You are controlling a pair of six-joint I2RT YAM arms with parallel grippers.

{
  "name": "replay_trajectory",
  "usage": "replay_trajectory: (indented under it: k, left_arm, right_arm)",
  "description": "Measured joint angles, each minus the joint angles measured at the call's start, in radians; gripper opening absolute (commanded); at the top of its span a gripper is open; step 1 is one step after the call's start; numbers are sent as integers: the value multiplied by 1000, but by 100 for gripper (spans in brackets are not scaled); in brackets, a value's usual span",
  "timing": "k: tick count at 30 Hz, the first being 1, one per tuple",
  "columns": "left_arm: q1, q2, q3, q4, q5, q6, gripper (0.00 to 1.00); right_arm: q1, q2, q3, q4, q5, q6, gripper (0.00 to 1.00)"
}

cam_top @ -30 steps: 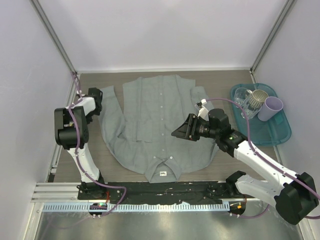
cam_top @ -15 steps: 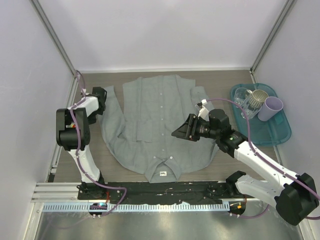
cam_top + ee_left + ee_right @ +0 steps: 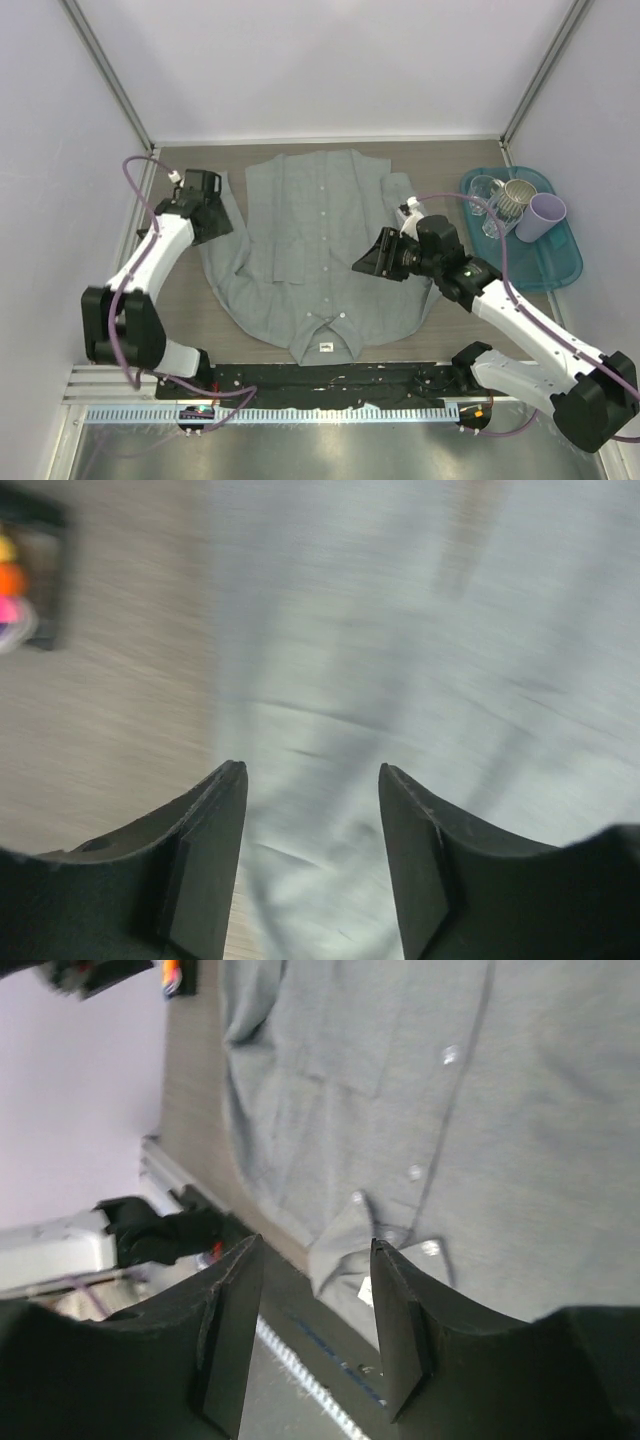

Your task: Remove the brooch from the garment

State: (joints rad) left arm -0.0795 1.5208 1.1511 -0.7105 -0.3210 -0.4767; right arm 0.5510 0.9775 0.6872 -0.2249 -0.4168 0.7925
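Left fingers [image 3: 225, 800] and right fingers [image 3: 240, 1280] are both spread apart, holding nothing. Blurry brooch [image 3: 8, 590] looks off the shirt [image 3: 420, 630], on the desk [image 3: 100, 730] up-left of the left fingers. A careless sweep could knock it away.

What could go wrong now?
The left gripper hangs open over the garment. Closing here might pinch cloth, not the brooch, seemingly the blurry colourful spot at the view's edge. The right arm reaches past the tray of cups; a wide swing might bump them.
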Motion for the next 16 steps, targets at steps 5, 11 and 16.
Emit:
replay_trajectory:
  k: [5, 11, 16]
  left_arm:
    - [-235, -245, -27, 96, 311, -180, 100]
    - [-491, -377, 45, 183, 477, -315, 100]
    - [-530, -472, 207, 202, 486, -335, 100]
  right_arm:
    - [0, -19, 167, -244, 234, -148, 59]
    - [0, -86, 421, -505, 557, -304, 87]
    - [-3, -129, 595, -600, 672, -373, 98]
